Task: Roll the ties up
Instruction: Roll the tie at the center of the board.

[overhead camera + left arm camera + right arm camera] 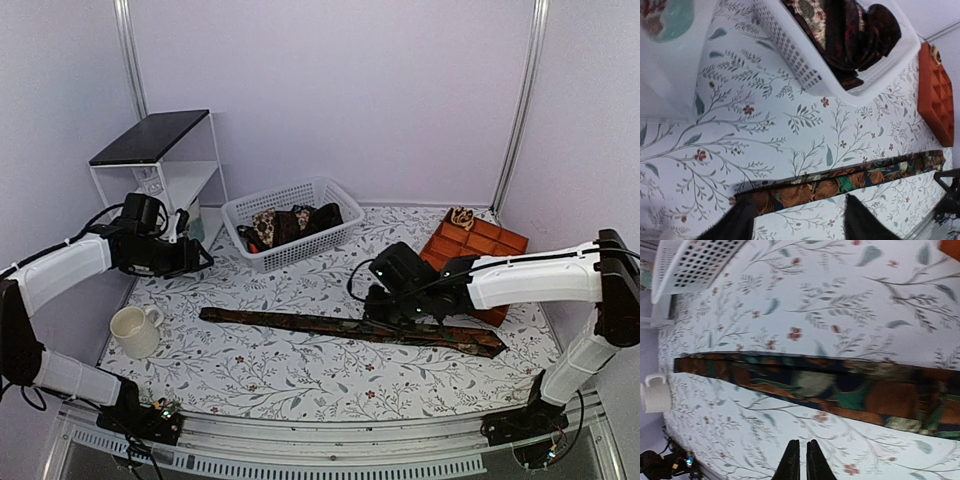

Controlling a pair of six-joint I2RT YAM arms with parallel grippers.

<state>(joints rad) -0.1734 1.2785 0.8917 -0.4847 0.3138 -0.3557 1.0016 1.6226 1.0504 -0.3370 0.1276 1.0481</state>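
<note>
So, table: covered by a floral tablecloth (300,385).
Mug: a cream mug (132,330) stands near the left front of the cloth, handle to the right, apart from everything else.
Flat tie: one dark brown, rust and green tie (350,328) lies unrolled and flat across the middle of the cloth. Its narrow tip is near the mug's side and its wide end is at the right.
Right gripper: the right gripper (803,446) hangs over the wide half of the flat tie. Its fingers are pressed almost together and pinch nothing, with the tips just off the tie's edge.
Left gripper: the left gripper (799,210) is raised at the left, beside the shelf. Its fingers are spread apart and empty.
Basket: a white basket (300,252) sits behind the flat tie.
Bundled ties: several dark and tan ties (290,222) are heaped inside the basket.
Tray: an orange compartment tray (490,240) sits far right.
Rolled tie: a tan spotted rolled tie (462,217) sits in a far compartment of the tray.
Shelf: a white shelf (150,138) with a dark top stands in the far left corner.
</note>
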